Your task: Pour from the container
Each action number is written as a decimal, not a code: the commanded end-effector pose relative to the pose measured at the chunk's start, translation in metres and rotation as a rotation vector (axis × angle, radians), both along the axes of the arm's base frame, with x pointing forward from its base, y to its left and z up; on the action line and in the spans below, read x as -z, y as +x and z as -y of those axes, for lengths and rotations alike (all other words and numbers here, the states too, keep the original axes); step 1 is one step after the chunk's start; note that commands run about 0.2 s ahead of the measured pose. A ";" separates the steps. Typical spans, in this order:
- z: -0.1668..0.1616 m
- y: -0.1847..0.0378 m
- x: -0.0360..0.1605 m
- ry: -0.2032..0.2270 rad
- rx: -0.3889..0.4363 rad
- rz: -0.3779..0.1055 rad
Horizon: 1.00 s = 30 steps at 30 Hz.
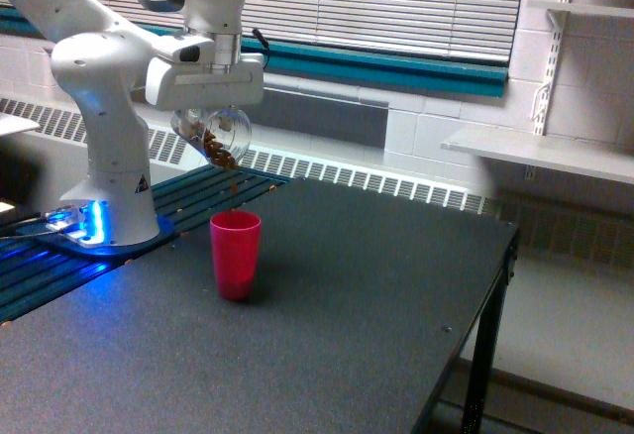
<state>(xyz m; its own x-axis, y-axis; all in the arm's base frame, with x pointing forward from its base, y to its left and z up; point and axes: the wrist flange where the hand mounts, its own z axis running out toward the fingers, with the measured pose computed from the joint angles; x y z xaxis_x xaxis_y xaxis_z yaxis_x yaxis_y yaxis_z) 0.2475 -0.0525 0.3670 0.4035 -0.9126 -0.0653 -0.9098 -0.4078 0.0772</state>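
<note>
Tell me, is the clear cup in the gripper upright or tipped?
Tipped. The clear cup leans mouth-down under the gripper, and brown bits fall from it toward the upright red cup.

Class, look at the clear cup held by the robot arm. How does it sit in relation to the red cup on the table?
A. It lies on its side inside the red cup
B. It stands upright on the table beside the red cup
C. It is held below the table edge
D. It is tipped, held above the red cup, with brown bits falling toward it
D: the clear cup hangs tipped in the gripper above the red cup, apart from it, with brown bits at its lip falling toward it.
</note>
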 end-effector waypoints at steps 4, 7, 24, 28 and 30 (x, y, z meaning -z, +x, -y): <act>-0.003 -0.010 0.014 0.003 -0.016 -0.051; -0.003 -0.011 0.015 0.003 -0.021 -0.064; -0.001 -0.013 0.022 0.003 -0.021 -0.099; 0.000 -0.014 0.024 0.000 -0.017 -0.114; 0.000 -0.014 0.026 -0.002 -0.017 -0.118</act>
